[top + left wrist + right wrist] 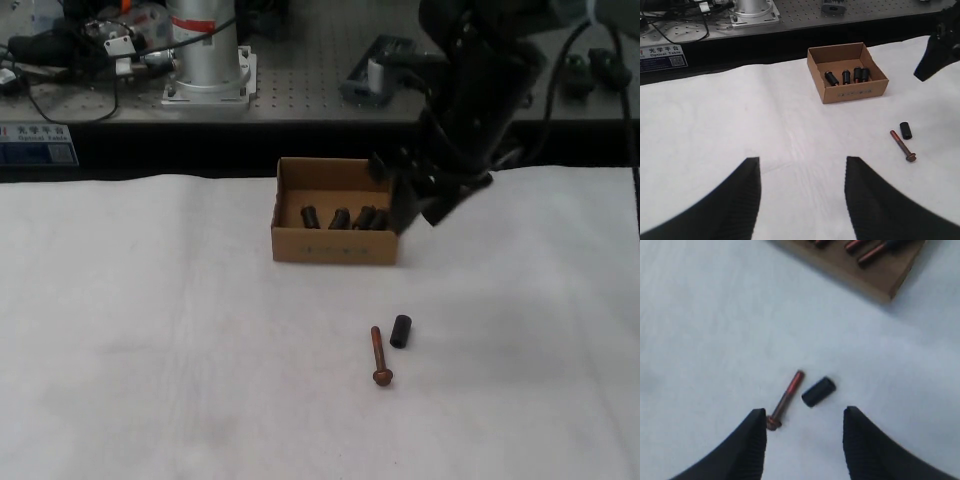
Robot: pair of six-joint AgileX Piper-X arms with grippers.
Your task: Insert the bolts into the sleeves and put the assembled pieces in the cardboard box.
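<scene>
A copper-coloured bolt [379, 355] [902, 145] [786, 399] lies loose on the white cloth. A short black sleeve [401, 331] [906, 130] [818, 391] lies just beside it, apart from it. The cardboard box [335, 247] [850, 92] [875, 277] stands farther back and holds several assembled pieces. My right gripper [422, 212] [805, 440] hangs open and empty at the box's right side, above and behind the bolt and sleeve. My left gripper [802, 200] is open and empty over bare cloth, well short of the box.
White cloth [150, 350] covers the near bench. Behind it, past a dark edge, a perforated metal table carries a silver post base [205, 60], cables and black parts. The right arm [935, 60] shows dark at the left wrist view's edge.
</scene>
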